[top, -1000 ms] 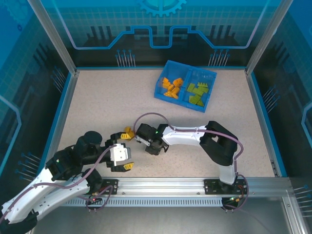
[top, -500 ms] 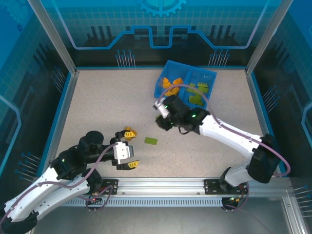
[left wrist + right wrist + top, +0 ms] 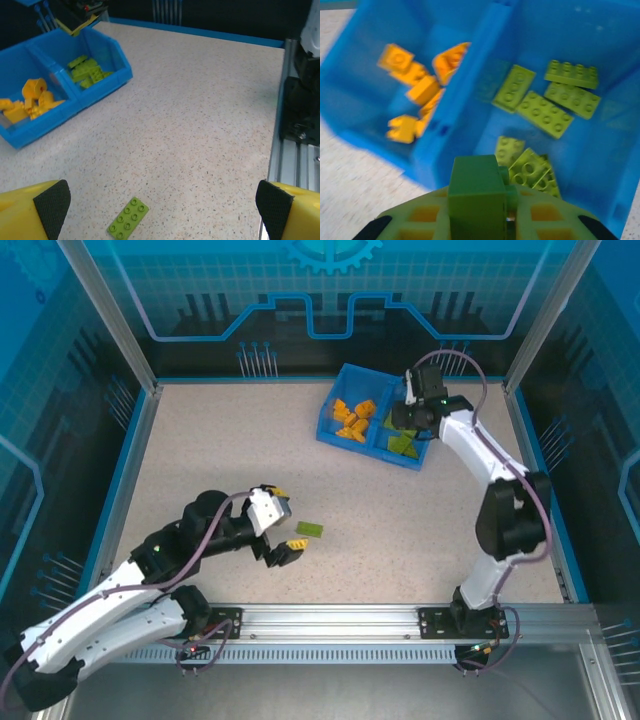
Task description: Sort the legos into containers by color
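Note:
The blue tray point(image 3: 330, 430) stands at the back of the table. Orange legos point(image 3: 352, 418) lie in its left compartment, light green legos point(image 3: 405, 437) in its right one. My right gripper point(image 3: 407, 423) hovers over the green compartment's near side, shut on a green brick point(image 3: 476, 192). Below it lie several green plates point(image 3: 544, 106), with the orange pieces point(image 3: 415, 90) beyond the divider point(image 3: 472, 75). One flat green lego point(image 3: 309, 530) lies on the table. My left gripper point(image 3: 288, 520) stands open just left of it. In the left wrist view that lego point(image 3: 128, 224) lies between the yellow fingers point(image 3: 35, 212), nearer the left one.
The aluminium rail point(image 3: 340, 620) runs along the near edge and shows at the right of the left wrist view point(image 3: 295, 125). Blue walls point(image 3: 130, 470) border the table. Speckled tabletop point(image 3: 230, 440) spreads between the tray and the left arm.
My right arm has swung from the near middle of the table to above the tray, carrying the green brick. My left gripper has moved right, toward the flat green lego.

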Available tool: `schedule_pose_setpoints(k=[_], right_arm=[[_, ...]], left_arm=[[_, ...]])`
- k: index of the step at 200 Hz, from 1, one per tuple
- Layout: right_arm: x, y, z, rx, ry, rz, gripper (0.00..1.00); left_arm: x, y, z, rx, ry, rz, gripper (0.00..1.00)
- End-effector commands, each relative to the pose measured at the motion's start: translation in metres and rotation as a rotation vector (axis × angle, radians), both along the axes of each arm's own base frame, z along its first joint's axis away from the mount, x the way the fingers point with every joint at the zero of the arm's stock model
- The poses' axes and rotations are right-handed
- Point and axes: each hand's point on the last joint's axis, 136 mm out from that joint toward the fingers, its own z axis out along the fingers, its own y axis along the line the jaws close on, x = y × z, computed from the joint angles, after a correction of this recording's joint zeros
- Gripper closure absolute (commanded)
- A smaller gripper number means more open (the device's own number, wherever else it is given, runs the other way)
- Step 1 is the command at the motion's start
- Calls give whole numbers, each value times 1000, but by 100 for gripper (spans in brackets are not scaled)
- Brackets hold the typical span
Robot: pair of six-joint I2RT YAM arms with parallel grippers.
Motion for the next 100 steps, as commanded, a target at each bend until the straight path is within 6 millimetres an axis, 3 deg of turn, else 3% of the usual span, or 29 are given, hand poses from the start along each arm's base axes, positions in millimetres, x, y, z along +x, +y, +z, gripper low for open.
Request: schedule_pose_setpoints(k=[1,28,50,70,100], right_arm=[[23,-10,-15,-4,59,-49,75],[56,-21,-29,-15,100,-90,73],[70,-26,-30,-22,118,-107,66],[75,-25,-18,-19,103,-99,60],[71,-22,6,-1,67,-75,57]], left_arm=[[21,11,14,-69,89,191,1],[38,27,8,-110,224,376,1],[45,40,0,-97,340,514,1],[47,44,-11,-39,419,571,1],[54,29,-32,-31,512,580,1]])
